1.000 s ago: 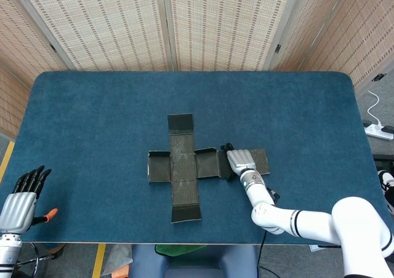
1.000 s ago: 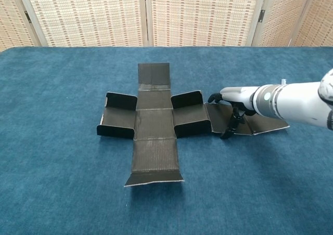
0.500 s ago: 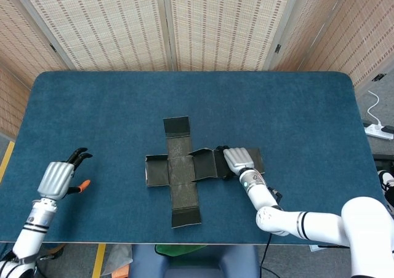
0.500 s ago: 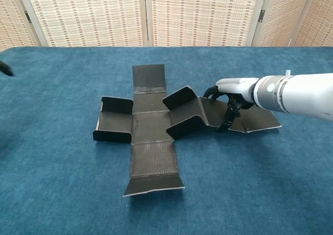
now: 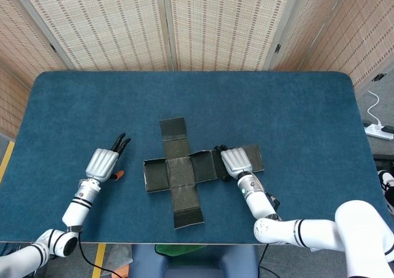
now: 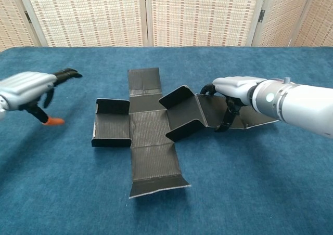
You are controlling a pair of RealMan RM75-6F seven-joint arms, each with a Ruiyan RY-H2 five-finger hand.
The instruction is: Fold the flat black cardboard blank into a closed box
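— Fingers (image 6: 227, 113) of the right hand (image 6: 235, 87) curl down on the right flap of the black cardboard blank (image 6: 148, 127), gripping and raising it; those of the left hand (image 6: 28, 87) are loosely apart, holding nothing.

— How far is the folding?

— Barely begun. Only the side panels stand up a little (the blank lies mid-worktop (image 5: 295, 112)). Whether the thumb grips under the flap, I cannot tell.
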